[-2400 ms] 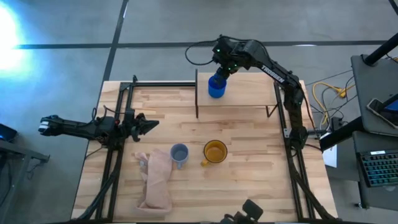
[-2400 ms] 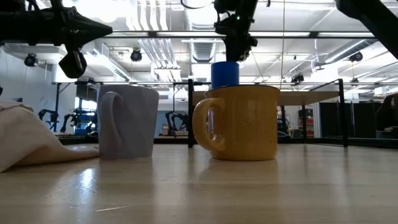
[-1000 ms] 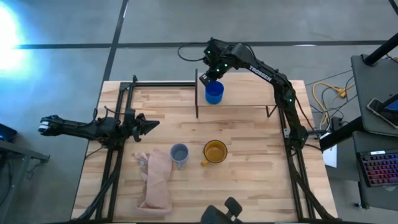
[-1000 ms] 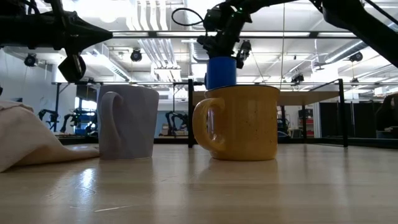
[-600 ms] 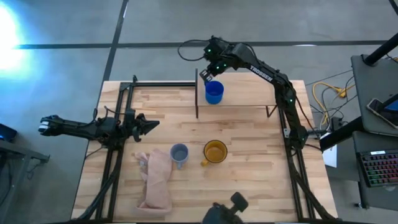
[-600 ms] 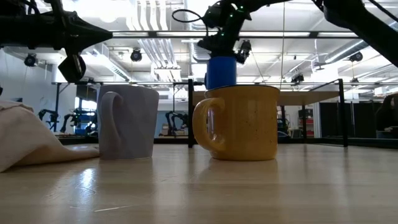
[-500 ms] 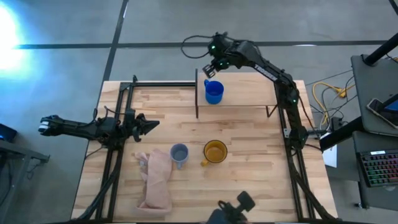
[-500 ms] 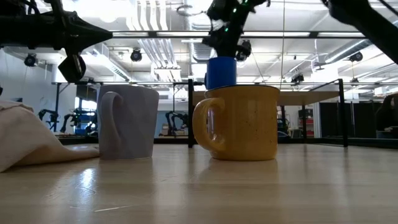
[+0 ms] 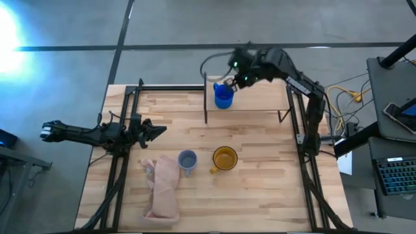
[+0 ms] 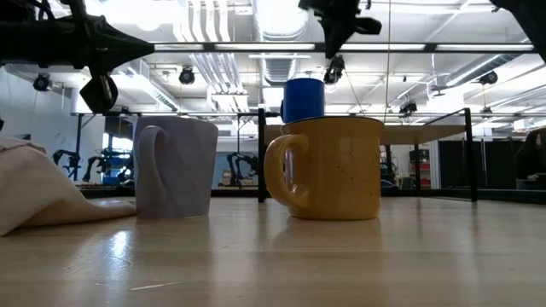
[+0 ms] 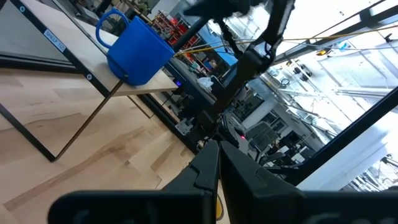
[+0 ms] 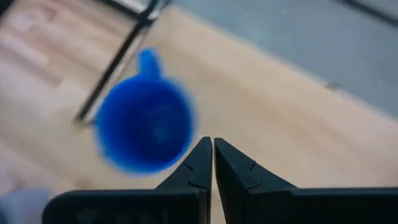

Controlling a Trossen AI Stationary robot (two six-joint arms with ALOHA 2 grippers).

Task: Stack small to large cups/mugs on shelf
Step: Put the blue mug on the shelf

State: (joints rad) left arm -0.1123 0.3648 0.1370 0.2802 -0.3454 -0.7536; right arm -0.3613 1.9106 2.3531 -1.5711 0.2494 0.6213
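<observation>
From above, we see the blue mug point(image 9: 223, 96) upright at the shelf's point(image 9: 260, 97) left end; our right gripper point(image 9: 238, 80), shut and empty, hangs just beside it. The left gripper point(image 9: 158, 129), also shut on nothing, waits by the table's point(image 9: 260, 182) left edge. Low down, the grey-blue mug point(image 10: 175, 169) stands left of the yellow mug point(image 10: 328, 168). We judge it next: open wide, approach its rim squarely.
</observation>
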